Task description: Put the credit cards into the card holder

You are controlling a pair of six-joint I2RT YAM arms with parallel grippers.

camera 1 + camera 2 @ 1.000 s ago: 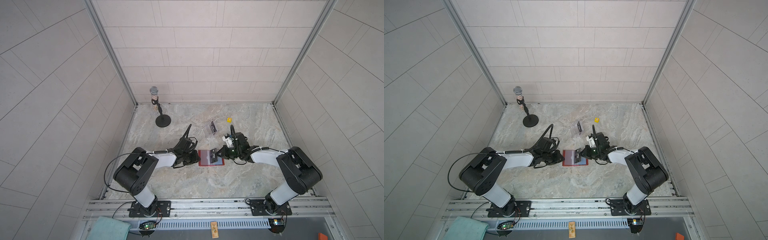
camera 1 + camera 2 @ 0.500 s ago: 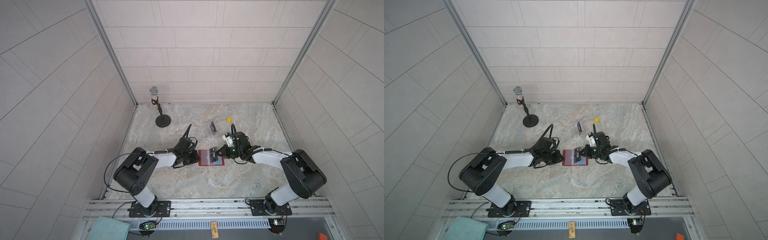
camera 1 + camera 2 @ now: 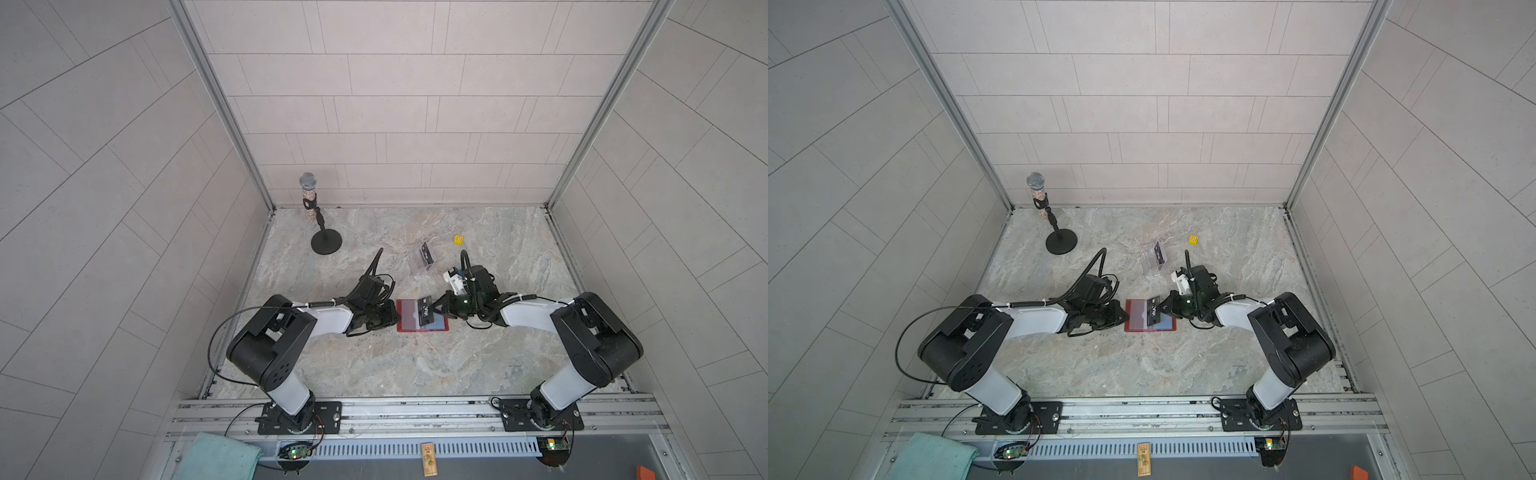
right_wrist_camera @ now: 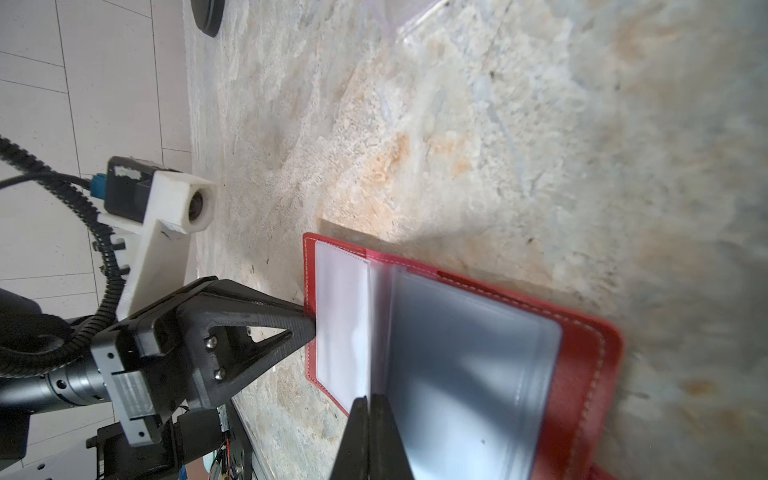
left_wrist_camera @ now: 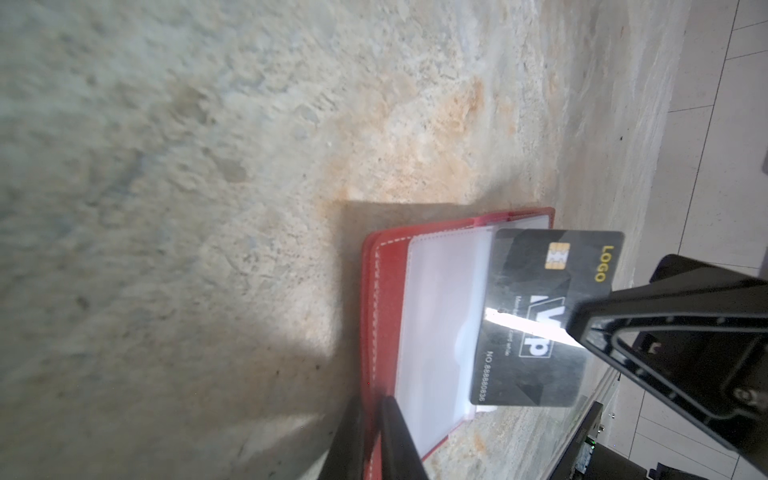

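Observation:
The red card holder (image 3: pixel 409 316) lies open on the stone floor between both arms, its clear sleeves facing up. My left gripper (image 3: pixel 395 319) is shut on the holder's left cover edge (image 5: pixel 371 432), pinning it. My right gripper (image 3: pixel 435 309) is shut on a black credit card (image 3: pixel 425 316) with VIP lettering (image 5: pixel 540 324). It holds the card tilted over the holder's sleeves, near the middle fold. In the right wrist view the shut jaws (image 4: pixel 368 401) grip the card edge-on above the sleeves (image 4: pixel 465 365). A second black card (image 3: pixel 426 254) stands in a clear acrylic stand farther back.
A microphone on a round black base (image 3: pixel 326 243) stands at the back left. A small yellow die (image 3: pixel 459 239) lies at the back right of the acrylic stand (image 3: pixel 422 266). Tiled walls close in three sides.
The right arm has shifted slightly, keeping the black card over the holder. The left gripper has stayed clamped on the cover edge.

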